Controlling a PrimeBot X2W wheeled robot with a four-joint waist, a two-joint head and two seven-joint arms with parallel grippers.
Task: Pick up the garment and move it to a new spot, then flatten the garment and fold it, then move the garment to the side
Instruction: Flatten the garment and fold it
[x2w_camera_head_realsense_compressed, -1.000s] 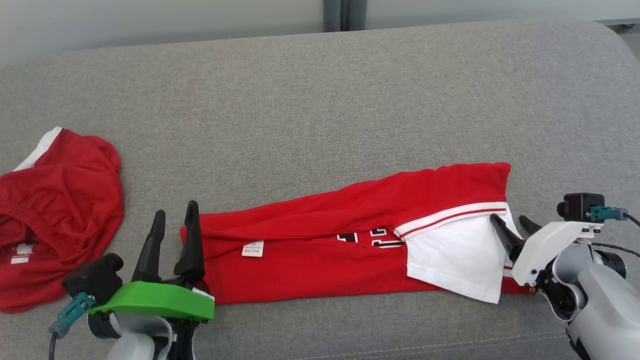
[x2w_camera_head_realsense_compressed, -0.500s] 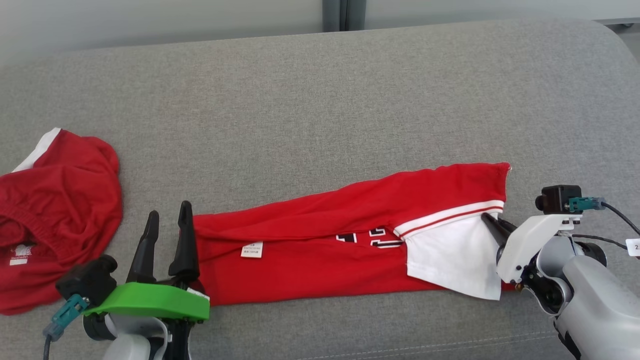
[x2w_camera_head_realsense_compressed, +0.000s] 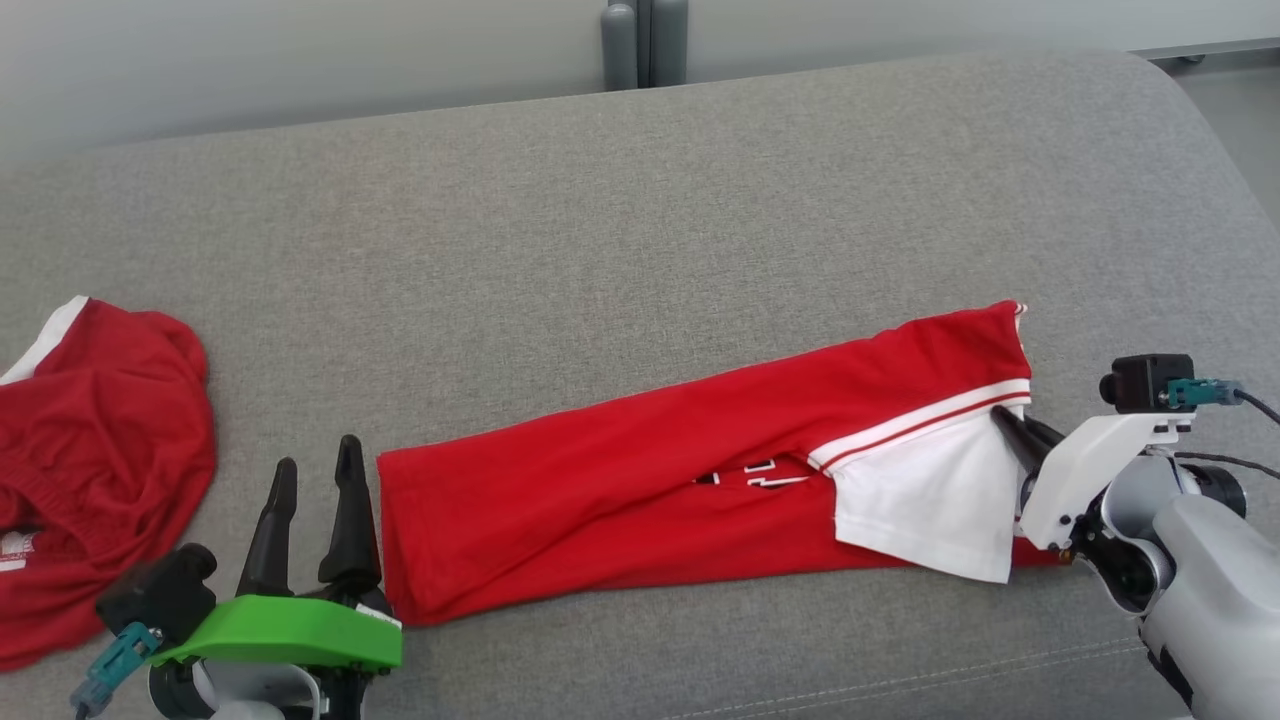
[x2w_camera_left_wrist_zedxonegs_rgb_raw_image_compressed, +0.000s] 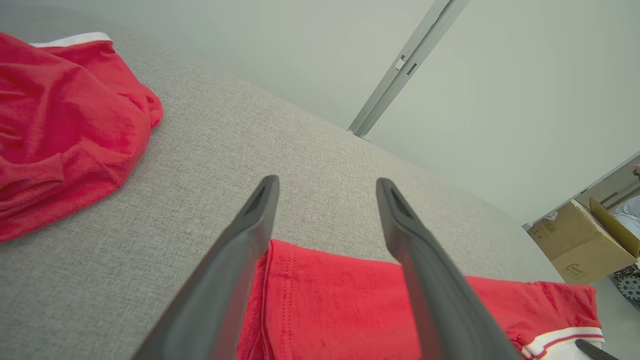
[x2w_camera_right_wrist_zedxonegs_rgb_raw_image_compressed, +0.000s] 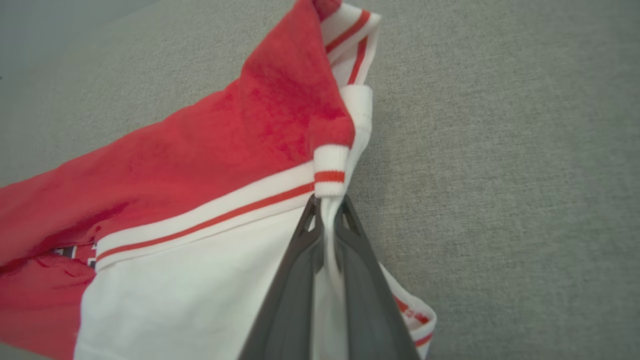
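Note:
The garment (x2w_camera_head_realsense_compressed: 650, 480) is a red shirt with a white sleeve and striped trim. It lies folded into a long band on the grey cushion (x2w_camera_head_realsense_compressed: 600, 230). My right gripper (x2w_camera_head_realsense_compressed: 1010, 420) is shut on its right end, and the right wrist view shows my right gripper (x2w_camera_right_wrist_zedxonegs_rgb_raw_image_compressed: 328, 202) pinching white cloth of the garment (x2w_camera_right_wrist_zedxonegs_rgb_raw_image_compressed: 240, 150) just below a striped cuff. My left gripper (x2w_camera_head_realsense_compressed: 317, 455) stands open at the band's left end. In the left wrist view my left gripper (x2w_camera_left_wrist_zedxonegs_rgb_raw_image_compressed: 327, 182) straddles the hem of the garment (x2w_camera_left_wrist_zedxonegs_rgb_raw_image_compressed: 340, 300) with nothing held.
A second red garment (x2w_camera_head_realsense_compressed: 90, 450) lies bunched at the cushion's left edge; this second red garment (x2w_camera_left_wrist_zedxonegs_rgb_raw_image_compressed: 65, 125) is also in the left wrist view. A cardboard box (x2w_camera_left_wrist_zedxonegs_rgb_raw_image_compressed: 580, 245) stands on the floor beyond the cushion's right end. A pale wall runs behind the cushion.
My right gripper's fingers have closed on the garment's right end. The red band now lies tauter and its small white tag is covered. The head camera has shifted; my left gripper stays open.

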